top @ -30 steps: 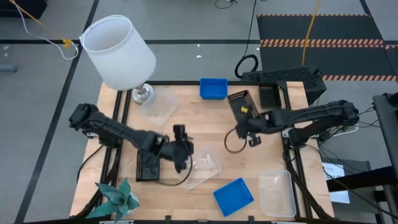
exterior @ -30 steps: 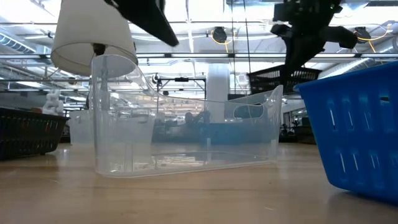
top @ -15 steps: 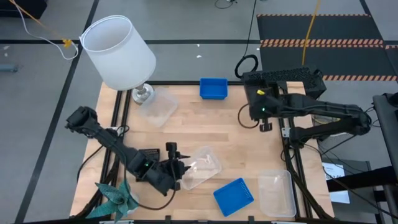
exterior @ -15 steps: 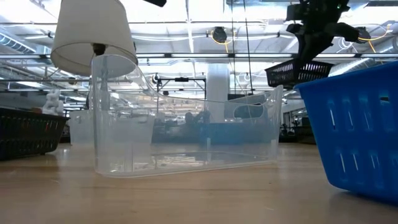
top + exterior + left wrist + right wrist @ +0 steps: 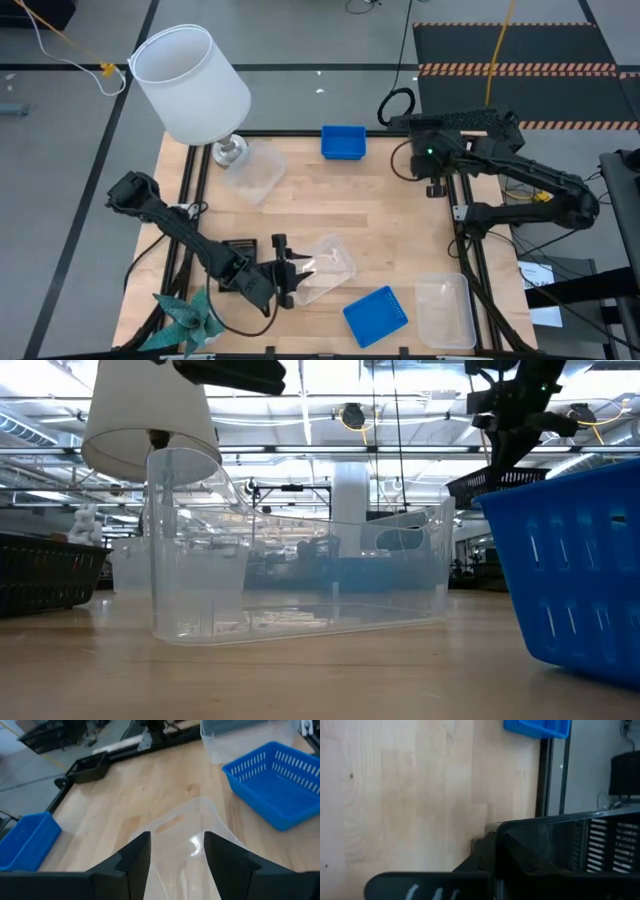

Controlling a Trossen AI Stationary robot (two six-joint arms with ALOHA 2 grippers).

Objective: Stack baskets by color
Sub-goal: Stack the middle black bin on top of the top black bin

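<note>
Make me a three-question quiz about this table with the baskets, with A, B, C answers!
1. Seen from above, where is the white lamp?
A. top left corner of the table
B. bottom right corner
C. in the middle

2. How many blue baskets are there?
A. one
B. two
C. four

3. What is happening to the black basket at the right end effector?
A. it is held up in the air
B. it lies flat in the middle of the table
C. it sits inside a blue basket

Answers:
1 A: the white lamp stands at the top left corner of the table.
2 B: one blue basket sits at the far edge and another blue basket at the near edge.
3 A: the right end effector is shut on the black basket, which hangs above the table.
</note>
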